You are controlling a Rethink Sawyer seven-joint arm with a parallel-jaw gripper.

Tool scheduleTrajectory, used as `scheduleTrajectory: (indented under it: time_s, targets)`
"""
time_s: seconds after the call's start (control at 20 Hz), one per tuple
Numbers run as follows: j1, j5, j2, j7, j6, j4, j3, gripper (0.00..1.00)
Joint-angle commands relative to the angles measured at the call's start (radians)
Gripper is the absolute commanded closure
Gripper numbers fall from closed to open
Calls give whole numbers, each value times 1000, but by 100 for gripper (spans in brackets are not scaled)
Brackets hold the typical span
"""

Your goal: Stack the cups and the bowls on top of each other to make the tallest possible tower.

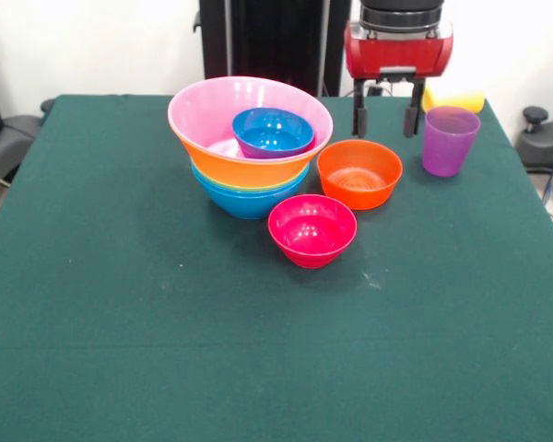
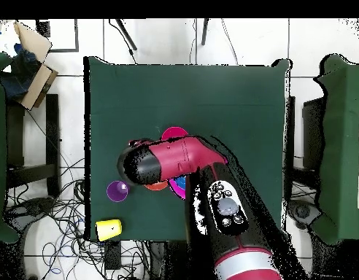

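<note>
Centrally, toward the far half of the green worktop (image 1: 120,304), the tower (image 1: 250,147) stands as a nested stack: a light blue bowl (image 1: 249,203) at the base, a wide orange bowl (image 1: 249,171) on it, a pink bowl (image 1: 203,110) inside that, and a small dark blue bowl (image 1: 273,131) lying within the pink one. Just beside the stack on the cloth sits the orange-red bowl (image 1: 359,173), upright and empty, and in front of both, near them, the crimson bowl (image 1: 312,230). Beyond the orange-red bowl stands the purple cup (image 1: 450,140), upright, with the yellow cup (image 1: 453,99) lying on its side behind it at the worktop's edge. The hand (image 1: 385,118) hangs between the orange-red bowl and the purple cup, its two fingers spread wide and empty above the cloth.
</note>
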Motion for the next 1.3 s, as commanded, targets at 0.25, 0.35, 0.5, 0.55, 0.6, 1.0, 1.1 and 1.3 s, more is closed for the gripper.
scheduleTrajectory:
  time_s: [0.25, 0.35, 0.5, 0.55, 0.6, 1.0, 1.1, 1.3]
  targets:
    - [73, 17, 67, 143, -21, -31, -69, 0]
    - [82, 14, 89, 151, -45, -36, -77, 0]
    - [87, 18, 106, 148, -58, -46, -86, 0]
    - [89, 19, 105, 148, -65, -41, -90, 0]
    - [91, 21, 104, 149, -68, -39, -94, 0]
    - [93, 40, 91, 132, -63, -29, -98, 0]
    - [96, 41, 92, 133, -66, -28, -101, 0]
    - [103, 42, 93, 136, -67, -29, -108, 0]
